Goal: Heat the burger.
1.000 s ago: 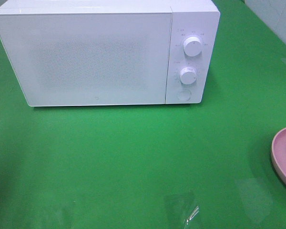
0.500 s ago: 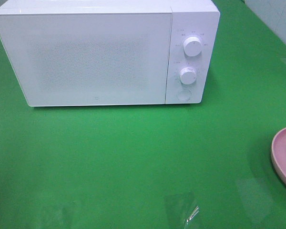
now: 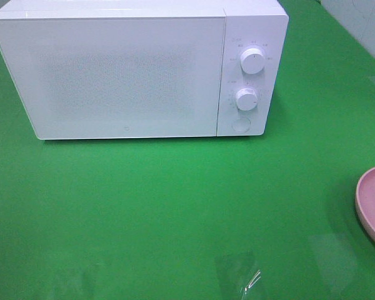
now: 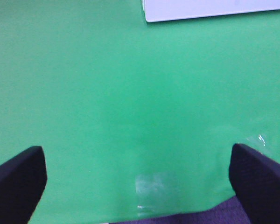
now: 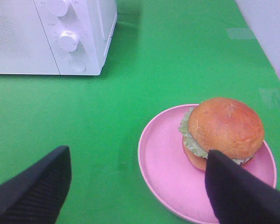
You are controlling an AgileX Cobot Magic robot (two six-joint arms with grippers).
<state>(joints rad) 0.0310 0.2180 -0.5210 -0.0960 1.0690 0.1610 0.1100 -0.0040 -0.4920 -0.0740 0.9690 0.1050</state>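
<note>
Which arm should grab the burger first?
Right, probably. Its end effector is open with the burger on the pink plate just ahead. The left end effector faces only green table and a microwave corner.

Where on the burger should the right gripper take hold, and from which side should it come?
Grip the burger across its round middle, one finger on each side, coming down from above. It sits upright toward one edge of the pink plate, whose raised rim would probably hinder a low sideways approach. The right gripper is open and empty; its span looks roughly the burger's width, so the fit may be tight.
</note>
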